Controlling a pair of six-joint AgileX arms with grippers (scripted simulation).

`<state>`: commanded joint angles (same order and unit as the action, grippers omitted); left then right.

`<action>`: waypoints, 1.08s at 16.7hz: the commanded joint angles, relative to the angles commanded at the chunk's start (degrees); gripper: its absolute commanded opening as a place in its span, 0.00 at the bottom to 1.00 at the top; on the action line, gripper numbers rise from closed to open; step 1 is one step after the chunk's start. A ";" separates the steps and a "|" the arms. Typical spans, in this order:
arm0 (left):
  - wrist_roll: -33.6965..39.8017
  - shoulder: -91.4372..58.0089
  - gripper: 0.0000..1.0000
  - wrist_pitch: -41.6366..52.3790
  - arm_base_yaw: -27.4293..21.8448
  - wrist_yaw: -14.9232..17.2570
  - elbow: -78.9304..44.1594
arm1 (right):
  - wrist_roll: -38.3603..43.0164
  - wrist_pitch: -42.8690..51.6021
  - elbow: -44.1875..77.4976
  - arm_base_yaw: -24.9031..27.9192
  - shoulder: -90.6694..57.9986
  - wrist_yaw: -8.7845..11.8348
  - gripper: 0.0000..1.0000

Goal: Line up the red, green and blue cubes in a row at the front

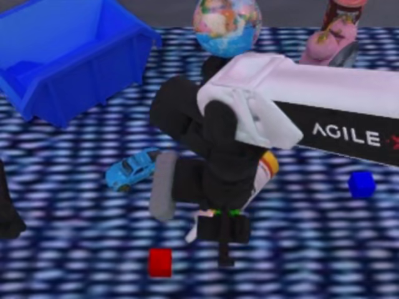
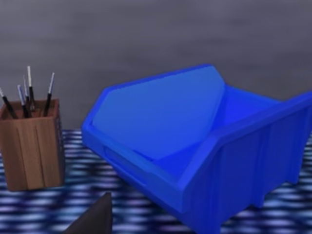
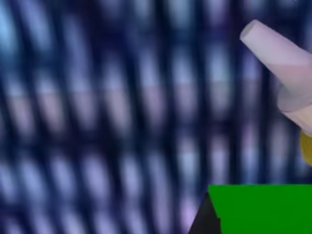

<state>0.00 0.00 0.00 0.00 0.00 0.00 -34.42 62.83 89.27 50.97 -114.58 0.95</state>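
Observation:
My right arm reaches in from the right to the front middle of the table. Its gripper (image 1: pixel 225 249) points down there, shut on the green cube (image 3: pixel 263 209), and one dark finger (image 3: pixel 205 223) shows beside the cube. From above the arm covers the green cube. The red cube (image 1: pixel 160 262) lies on the cloth just left of this gripper, near the front edge. Far off at the right sits the blue cube (image 1: pixel 361 184). My left arm (image 1: pixel 7 212) is parked at the left edge, gripper open, with one dark fingertip (image 2: pixel 95 219) showing.
A large blue bin (image 1: pixel 62 56) fills the back left, with a wooden pen holder (image 2: pixel 31 144) beside it. A light-blue toy car (image 1: pixel 132 168) lies left of centre. A globe (image 1: pixel 226 25) and a pink alarm clock stand at the back. A white bottle (image 3: pixel 280 58) lies under my right arm.

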 joint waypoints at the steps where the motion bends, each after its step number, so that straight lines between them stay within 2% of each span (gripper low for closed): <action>1: 0.00 0.00 1.00 0.00 0.00 0.00 0.00 | -0.67 0.14 -0.20 1.52 0.41 -0.01 0.00; 8: 0.00 0.00 1.00 0.00 0.00 0.00 0.00 | -1.10 -0.81 -0.89 2.58 0.26 0.05 0.00; 14: 0.00 0.00 1.00 0.00 0.00 0.00 0.00 | -1.05 -12.03 -8.48 2.68 -3.02 -0.02 0.00; 18: 0.00 0.00 1.00 0.00 0.00 0.00 0.00 | -1.13 -14.23 -10.21 2.81 -3.88 -0.05 0.00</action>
<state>0.00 0.00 0.00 0.00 0.00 0.00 -35.55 48.60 79.06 53.78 -118.46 0.90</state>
